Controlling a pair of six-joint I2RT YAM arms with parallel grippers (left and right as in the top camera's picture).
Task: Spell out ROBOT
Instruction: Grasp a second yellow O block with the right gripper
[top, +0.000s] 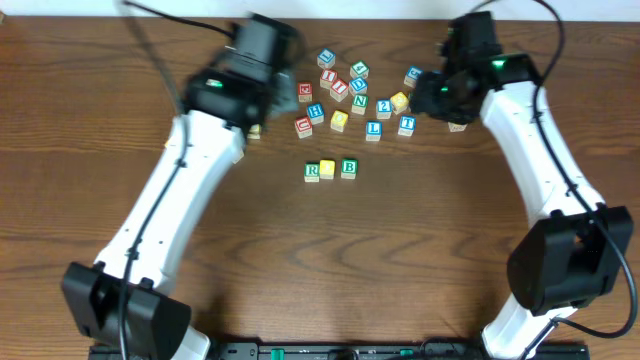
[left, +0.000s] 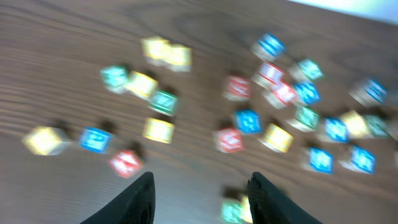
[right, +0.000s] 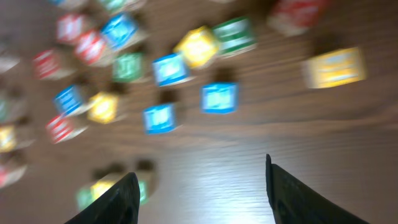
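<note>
Row of three blocks (top: 327, 169), frame centre; loose letter blocks (top: 355, 95) scattered upper centre. Left gripper (left: 202, 199) part open, empty; right gripper (right: 202, 193) part open, empty.

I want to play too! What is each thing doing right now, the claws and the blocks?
Left gripper: open, empty.
Right gripper: open, empty.
Row of three blocks: side by side, R first, B last.
Loose blocks: scattered, unsorted.
</note>
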